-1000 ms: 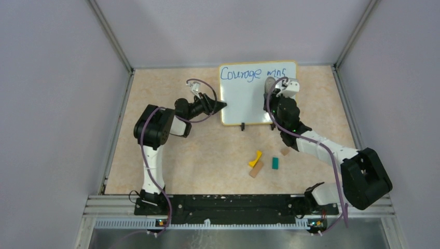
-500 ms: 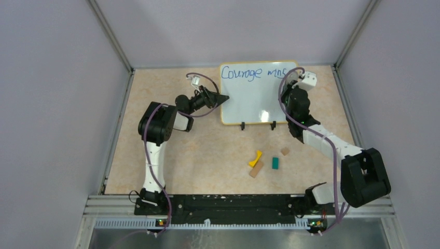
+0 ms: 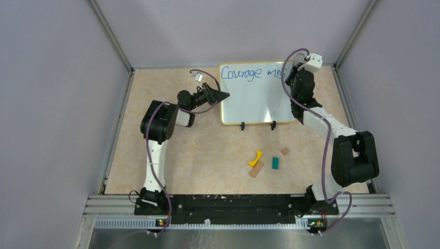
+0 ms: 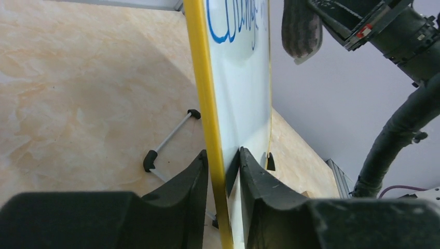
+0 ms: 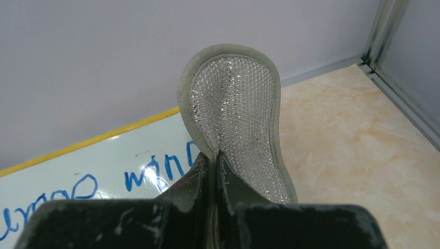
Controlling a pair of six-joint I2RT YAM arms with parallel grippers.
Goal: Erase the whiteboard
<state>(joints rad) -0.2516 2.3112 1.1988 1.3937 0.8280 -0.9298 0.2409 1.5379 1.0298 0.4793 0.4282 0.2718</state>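
Observation:
The whiteboard (image 3: 251, 101) stands upright at the far middle of the table, with a yellow frame, black clip feet and blue writing along its top. My left gripper (image 3: 224, 96) is shut on the board's left edge; in the left wrist view (image 4: 223, 161) its jaws pinch the yellow frame (image 4: 200, 78). My right gripper (image 3: 289, 74) is at the board's top right corner, shut on a grey glittery cloth pad (image 5: 238, 109). The pad sticks up from the jaws (image 5: 214, 158), above the writing on the whiteboard (image 5: 104, 166). The pad also shows in the left wrist view (image 4: 301, 26).
Small blocks lie on the table in front of the board: a yellow one (image 3: 255, 158), a tan one (image 3: 256, 169), a teal one (image 3: 275, 163) and a small brown one (image 3: 285, 151). The back wall is close behind the board. A stand leg (image 4: 166, 140) juts out behind it.
My right gripper has carried the cloth pad from in front of the board's right part up and right to its top right corner. The left gripper has stayed on the left edge.

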